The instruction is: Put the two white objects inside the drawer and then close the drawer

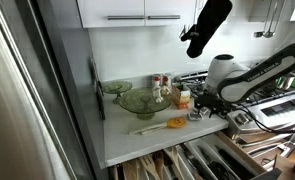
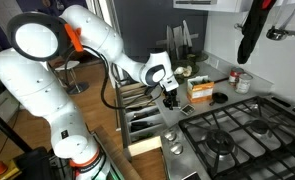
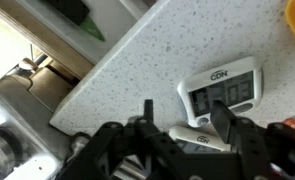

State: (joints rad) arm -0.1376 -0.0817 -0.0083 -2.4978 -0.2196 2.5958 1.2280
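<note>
The gripper (image 3: 185,128), jaws apart, is still above a second white timer (image 3: 199,138) beside the white timer (image 3: 220,88) on the counter (image 3: 117,75). Closing off-centre is risking the timer skidding away from the open drawer (image 1: 187,162).

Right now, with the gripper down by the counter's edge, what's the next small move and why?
Probably line up over the white timer lying below the gripper on the counter and lower; it is not between the fingers yet. The other white timer sits just beyond, and the drawer is open.
</note>
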